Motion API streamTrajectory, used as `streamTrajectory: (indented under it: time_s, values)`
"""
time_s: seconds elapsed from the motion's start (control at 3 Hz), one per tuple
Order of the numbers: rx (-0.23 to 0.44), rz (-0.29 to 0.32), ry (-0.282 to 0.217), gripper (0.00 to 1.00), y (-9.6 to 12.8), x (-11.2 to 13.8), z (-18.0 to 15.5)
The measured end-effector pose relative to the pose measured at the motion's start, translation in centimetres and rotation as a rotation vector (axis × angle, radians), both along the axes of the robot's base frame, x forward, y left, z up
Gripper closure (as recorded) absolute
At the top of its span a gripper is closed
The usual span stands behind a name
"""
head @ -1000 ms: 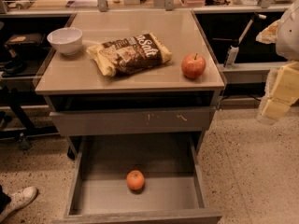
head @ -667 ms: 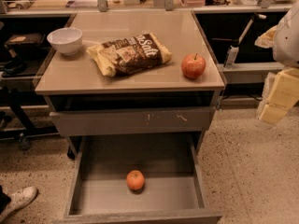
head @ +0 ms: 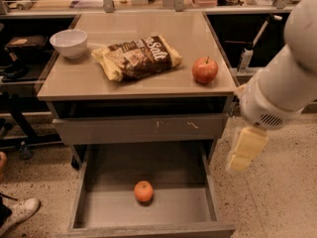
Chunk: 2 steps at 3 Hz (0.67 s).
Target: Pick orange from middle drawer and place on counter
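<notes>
The orange (head: 143, 191) lies on the grey floor of the open middle drawer (head: 181, 205), near its centre. The beige-grey counter (head: 86, 78) is above it. My gripper (head: 241, 155) hangs from the white arm at the right. It is outside the drawer, beside its right wall and above floor level, to the right of the orange and clear of it. It holds nothing that I can see.
On the counter are a red-and-yellow apple (head: 205, 70), a brown chip bag (head: 136, 57) and a white bowl (head: 69, 42). A shut drawer front with pale scratches (head: 141, 128) sits above the open drawer. A person's shoe (head: 20, 212) is at the lower left.
My arm has swung left and down into view, bringing the gripper closer to the right side of the open drawer. The orange and the counter items have not moved.
</notes>
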<state>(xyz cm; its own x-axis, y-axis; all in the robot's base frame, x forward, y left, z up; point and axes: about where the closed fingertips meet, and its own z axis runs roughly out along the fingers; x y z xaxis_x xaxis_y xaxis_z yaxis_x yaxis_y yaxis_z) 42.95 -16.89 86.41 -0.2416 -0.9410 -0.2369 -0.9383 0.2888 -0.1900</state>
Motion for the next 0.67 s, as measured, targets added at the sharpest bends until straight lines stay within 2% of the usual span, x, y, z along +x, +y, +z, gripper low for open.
streamTrajectory:
  time_s: [0.33, 0.67]
  values:
    - [0.039, 0.018, 0.066, 0.0, 2.34, -0.53, -8.33]
    - [0.039, 0.018, 0.066, 0.0, 2.34, -0.53, -8.34]
